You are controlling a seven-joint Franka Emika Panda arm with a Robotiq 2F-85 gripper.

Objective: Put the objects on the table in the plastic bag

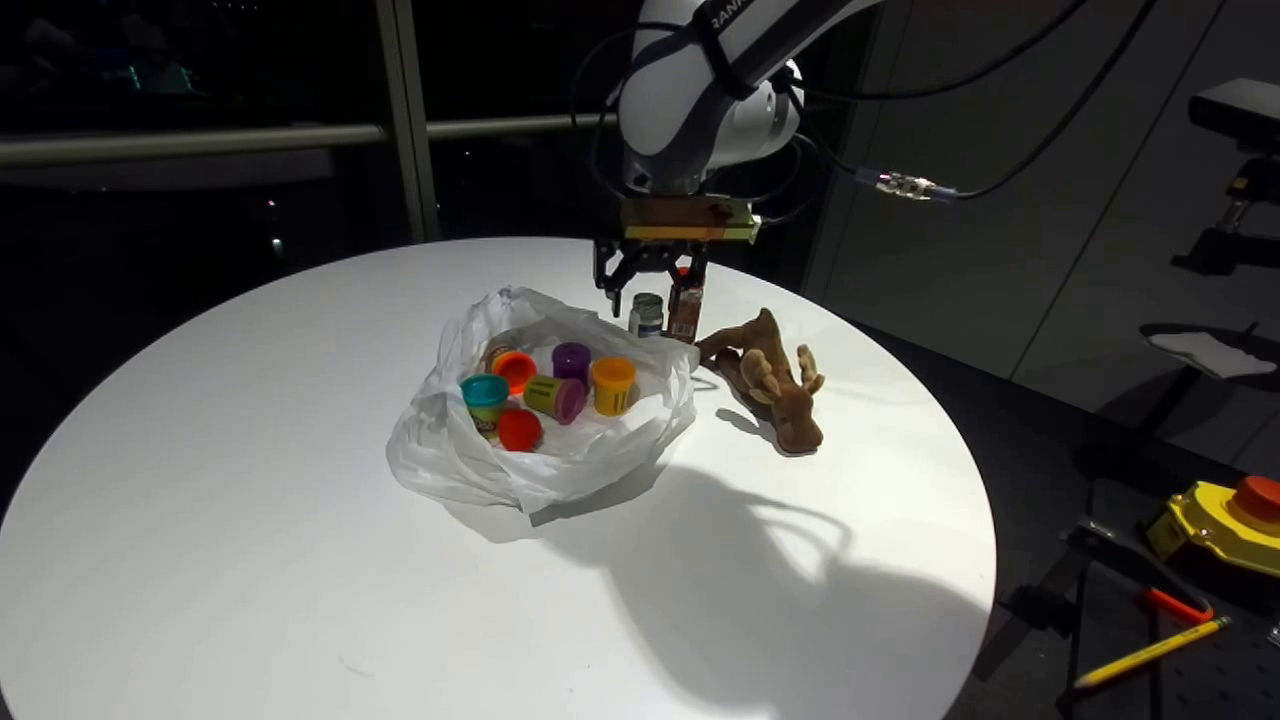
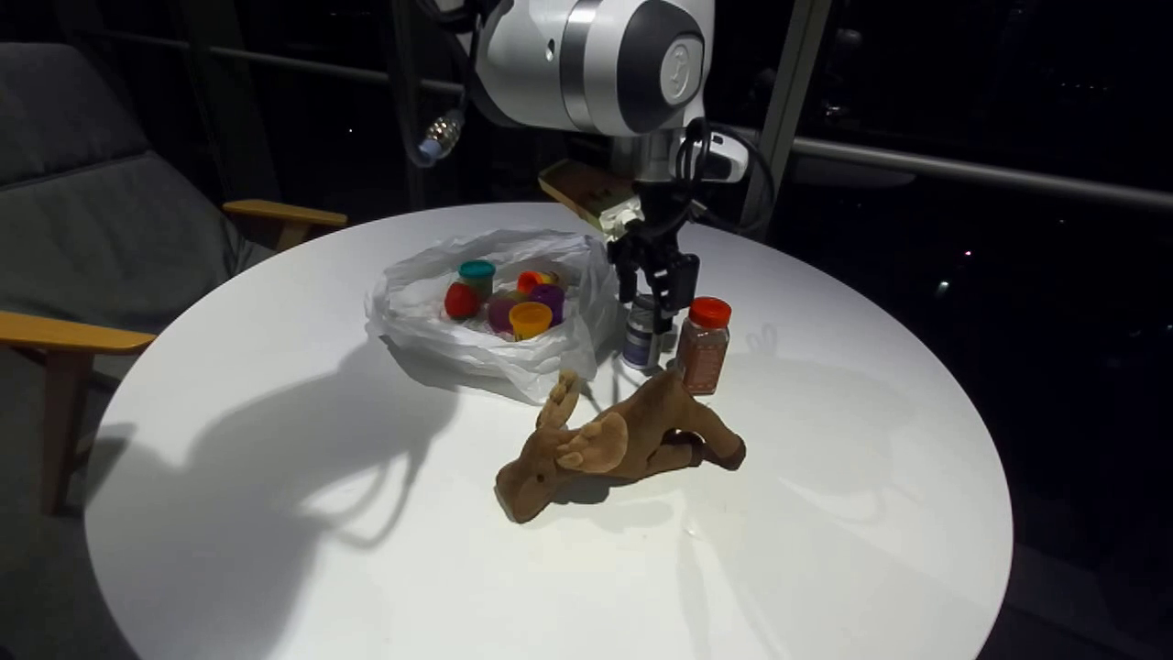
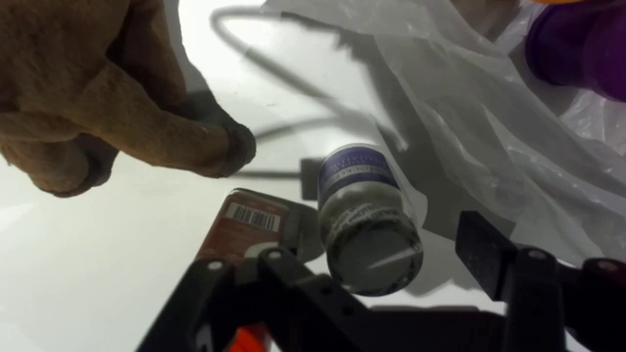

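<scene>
The gripper (image 1: 645,300) stood with its fingers (image 3: 484,252) well apart, one to either side of the grey-lidded bottle (image 3: 367,217); clearance beside one of them showed that nothing was held. The bottle rested upright on the desk (image 1: 250,500), between the plastic bag (image 1: 590,470) and the red-capped shaker (image 2: 704,357). The brown plush moose (image 2: 646,426) lay close by, also outside the bag; the coloured tubs (image 1: 553,398) were inside it.

Possible faults, with causes:

1. Toppled shaker. One finger was just beside it (contact could not be confirmed in the wrist view), so a sideways shift could tip it.

2. Tilted bottle. In the wrist view the gap appeared wider on the bag side; off-centre closing could push the bottle over before both fingers seated.

3. Snagged bag. The opposite finger was near the thin bag edge; pinched film could drag the bag and disturb the tubs.

4. Lost grip. A hold on the bottle's top alone could let it slip during transfer.
</scene>
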